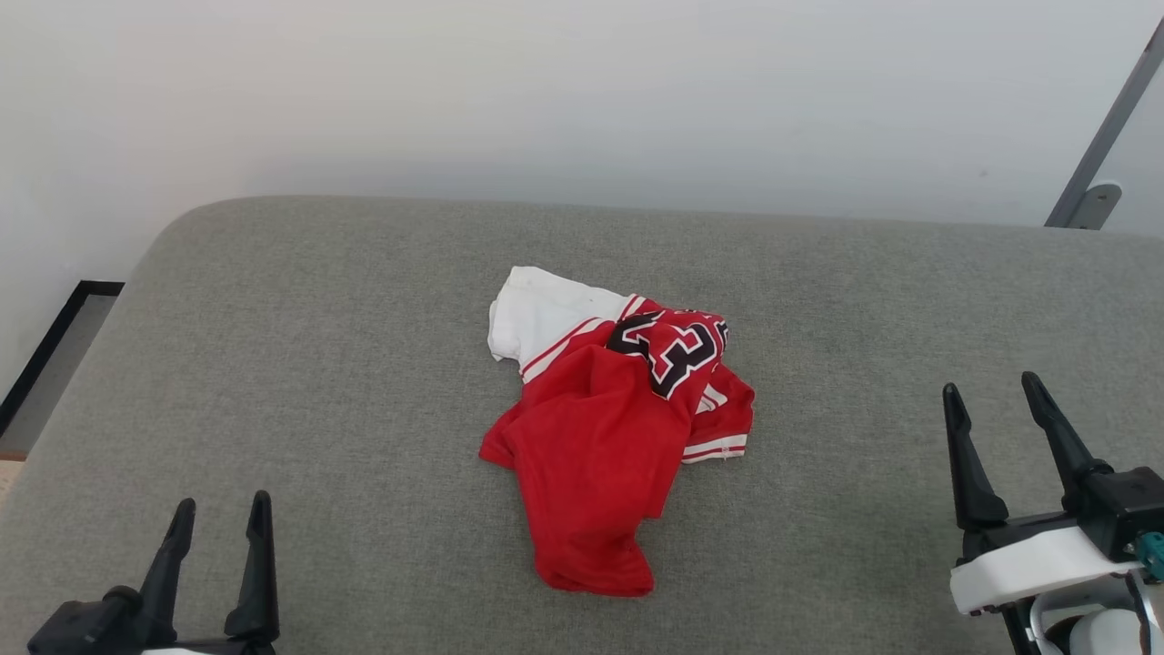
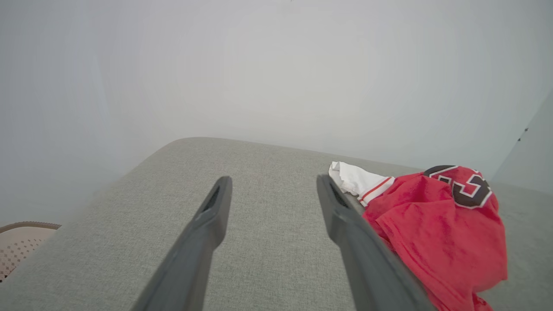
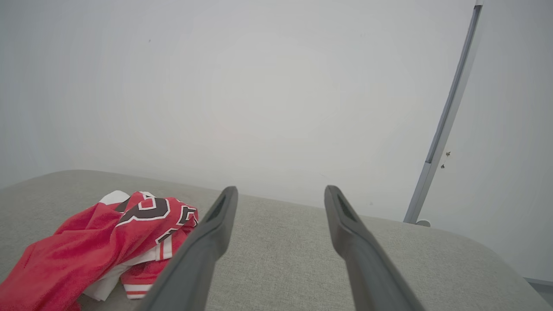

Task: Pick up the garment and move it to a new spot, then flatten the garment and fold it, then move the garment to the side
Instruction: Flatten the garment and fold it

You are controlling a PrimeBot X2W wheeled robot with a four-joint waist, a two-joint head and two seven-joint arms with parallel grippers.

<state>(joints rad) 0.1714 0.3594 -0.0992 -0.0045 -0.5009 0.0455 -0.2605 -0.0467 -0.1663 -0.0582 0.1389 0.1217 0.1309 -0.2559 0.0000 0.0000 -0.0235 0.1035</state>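
Our left hand (image 1: 225, 500) sits at the lower left, fingers spread and empty. The shirt (image 1: 600, 437) lies crumpled in the middle of the grey cushion (image 1: 318, 318), well apart from both hands. We judge it light and limp, best pinched at the white sleeve (image 1: 536, 318) or striped hem (image 1: 714, 448). Our right hand (image 1: 990, 384) is likewise spread, holding nothing. The right wrist view shows white cloth (image 3: 101, 287) tucked beneath the heap, which the head view hides.

The garment (image 1: 600, 437) is red with a white sleeve, red-and-white striped trim and a black number outlined in white. It lies on a flecked grey fabric surface (image 1: 318, 382). The left gripper (image 1: 224, 500) and right gripper (image 1: 989, 384) are black-fingered — the right's mount white. The wall (image 1: 582, 91) is pale grey-white.
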